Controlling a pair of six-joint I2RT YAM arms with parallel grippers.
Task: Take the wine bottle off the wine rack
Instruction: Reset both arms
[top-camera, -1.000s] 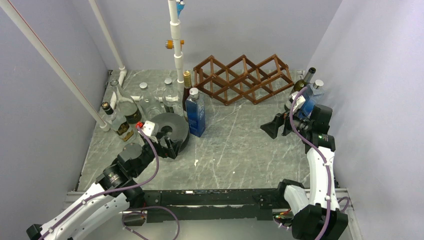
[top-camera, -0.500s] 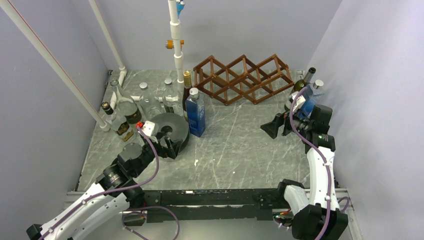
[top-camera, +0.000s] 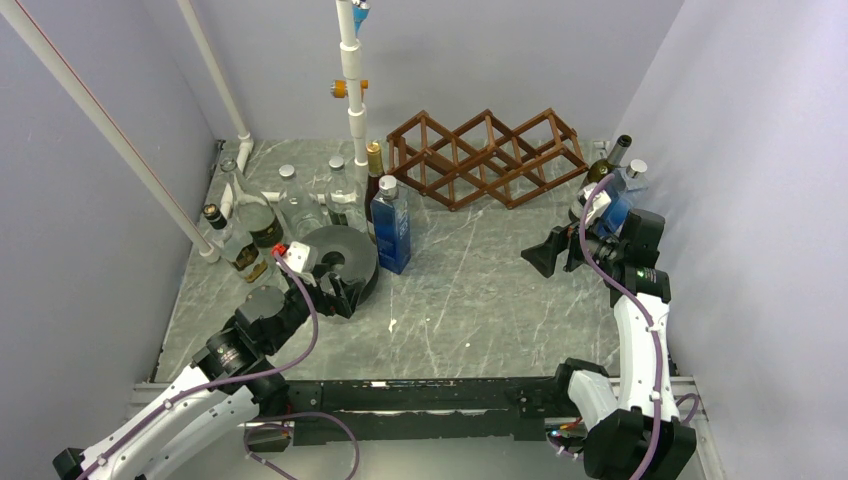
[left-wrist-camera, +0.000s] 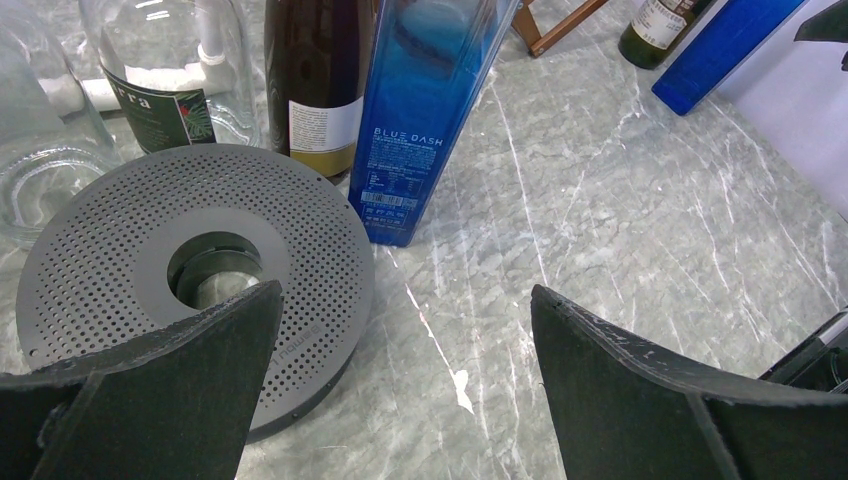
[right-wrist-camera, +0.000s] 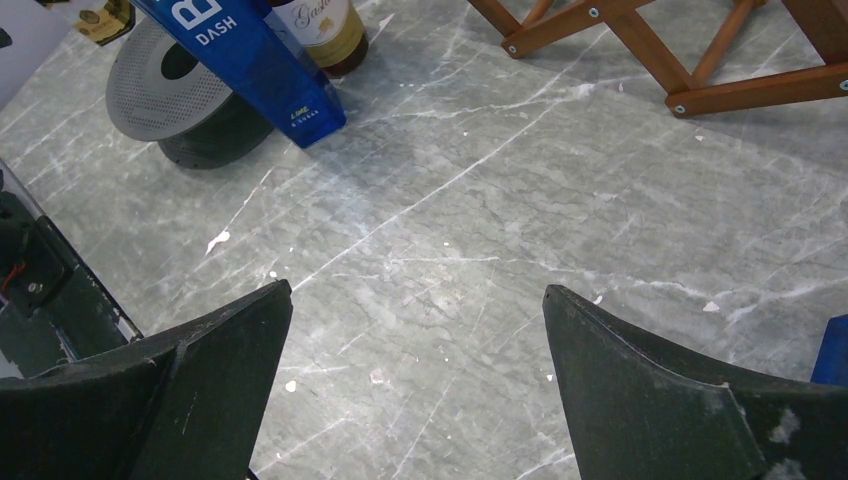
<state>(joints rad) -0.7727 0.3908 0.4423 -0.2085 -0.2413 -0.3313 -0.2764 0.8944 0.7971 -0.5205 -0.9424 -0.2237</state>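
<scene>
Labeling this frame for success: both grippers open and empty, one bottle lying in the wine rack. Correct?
Not quite. The wine rack holds no bottle: the top external view shows every cell empty. The rest stands: the left gripper and the right gripper are open and empty.

The top camera looks down from high behind over the whole table (top-camera: 470, 300). Both wrist cameras look down from close, sharing the blue bottle (left-wrist-camera: 430, 120).
</scene>
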